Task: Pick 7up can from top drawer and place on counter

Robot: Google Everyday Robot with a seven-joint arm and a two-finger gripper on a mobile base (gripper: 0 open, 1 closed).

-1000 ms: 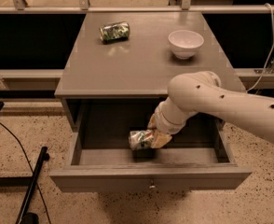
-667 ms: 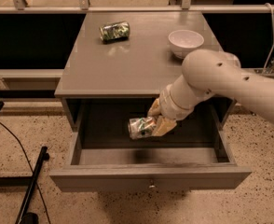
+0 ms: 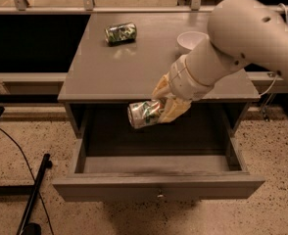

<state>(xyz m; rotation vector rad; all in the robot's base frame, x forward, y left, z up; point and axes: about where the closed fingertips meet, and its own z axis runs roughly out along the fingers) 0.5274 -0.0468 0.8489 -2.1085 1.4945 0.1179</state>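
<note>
Camera view: the 7up can (image 3: pixel 143 114) is grasped by the tool (image 3: pixel 159 109) and held above the open top drawer (image 3: pixel 158 187) (just below the table (image 3: pixel 119 70) edge); placing it on the table is not yet done.

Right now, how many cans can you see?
2. The 7up can is held in the gripper above the open drawer; a green can lies on its side on the counter, back left. The arm may hide more.

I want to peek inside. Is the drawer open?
Open: the top drawer is pulled out, its inside showing. The gripper holds the 7up can above it.
</note>
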